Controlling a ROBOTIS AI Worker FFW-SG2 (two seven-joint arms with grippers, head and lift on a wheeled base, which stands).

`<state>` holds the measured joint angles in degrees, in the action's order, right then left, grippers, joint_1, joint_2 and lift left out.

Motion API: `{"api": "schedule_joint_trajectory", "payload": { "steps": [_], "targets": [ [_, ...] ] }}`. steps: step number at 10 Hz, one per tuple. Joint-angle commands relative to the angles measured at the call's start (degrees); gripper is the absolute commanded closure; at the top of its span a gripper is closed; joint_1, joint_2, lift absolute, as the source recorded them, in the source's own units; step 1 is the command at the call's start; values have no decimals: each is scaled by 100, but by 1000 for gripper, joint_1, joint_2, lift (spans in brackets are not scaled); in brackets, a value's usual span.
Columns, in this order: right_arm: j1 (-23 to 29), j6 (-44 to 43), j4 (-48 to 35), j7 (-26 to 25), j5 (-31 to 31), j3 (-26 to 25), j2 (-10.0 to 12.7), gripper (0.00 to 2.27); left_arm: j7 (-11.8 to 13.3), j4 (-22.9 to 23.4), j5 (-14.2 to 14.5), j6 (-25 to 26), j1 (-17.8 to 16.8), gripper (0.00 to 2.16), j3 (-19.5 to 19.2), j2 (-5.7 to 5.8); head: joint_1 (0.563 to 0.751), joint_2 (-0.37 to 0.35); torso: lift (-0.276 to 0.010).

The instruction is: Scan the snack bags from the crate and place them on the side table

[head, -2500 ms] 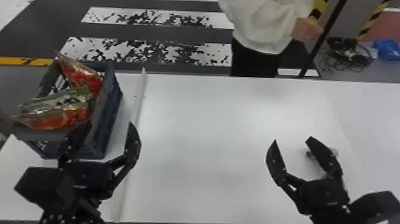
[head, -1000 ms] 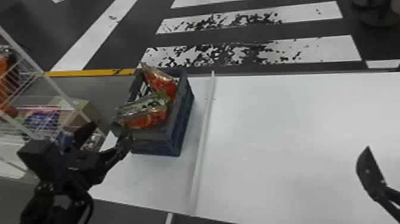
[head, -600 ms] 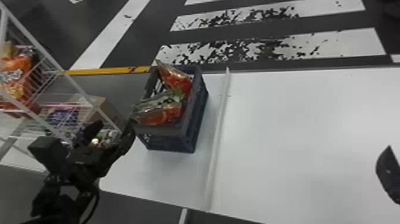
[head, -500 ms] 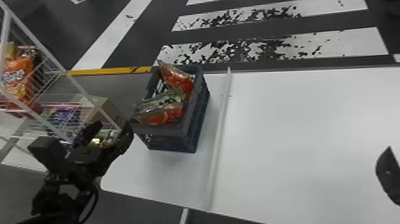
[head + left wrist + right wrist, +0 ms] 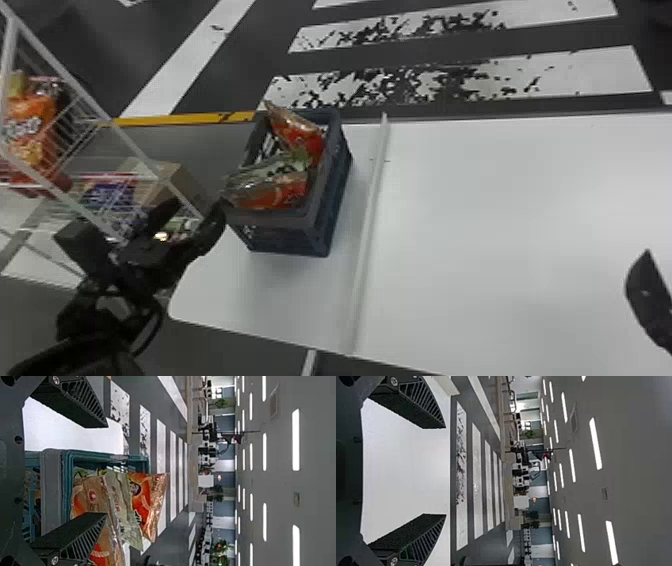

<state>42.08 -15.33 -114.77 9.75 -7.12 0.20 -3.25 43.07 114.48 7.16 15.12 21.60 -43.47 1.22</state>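
Crate (image 5: 287,239) of snack bags (image 5: 275,192), left tool (image 5: 196,207) open near it, right tool (image 5: 647,295) also open

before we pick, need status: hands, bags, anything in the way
Left hand open, empty, near crate; right hand open, empty. Snack bags in crate. Wire rack left of crate, possible snag.
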Motion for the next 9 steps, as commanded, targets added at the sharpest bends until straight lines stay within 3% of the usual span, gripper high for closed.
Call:
{"api": "schedule_joint_trajectory", "payload": {
  "steps": [1, 3, 6, 7, 9],
  "targets": [
    [-7, 0, -1, 0, 0, -2, 0, 80, 325, -119, -206, -57, -173, 83, -65, 63, 695, 350, -94],
    [-25, 0, 16, 0, 0, -2, 0, 80, 721, -295, -575, -57, -402, 83, -65, 124, 695, 350, -94],
    [-51, 0, 69, 0, 0, -11, -9, 80, 1125, -787, -962, -57, -806, 97, -30, 300, 695, 350, -94],
    [-51, 0, 69, -8, 0, -28, -9, 80, 1292, -919, -1015, -75, -877, 103, -3, 388, 695, 350, -94],
    [-51, 0, 69, 0, 0, -28, -9, 80, 1582, -1138, -1111, -110, -1052, 140, 5, 450, 695, 350, -94]
  ]
}}
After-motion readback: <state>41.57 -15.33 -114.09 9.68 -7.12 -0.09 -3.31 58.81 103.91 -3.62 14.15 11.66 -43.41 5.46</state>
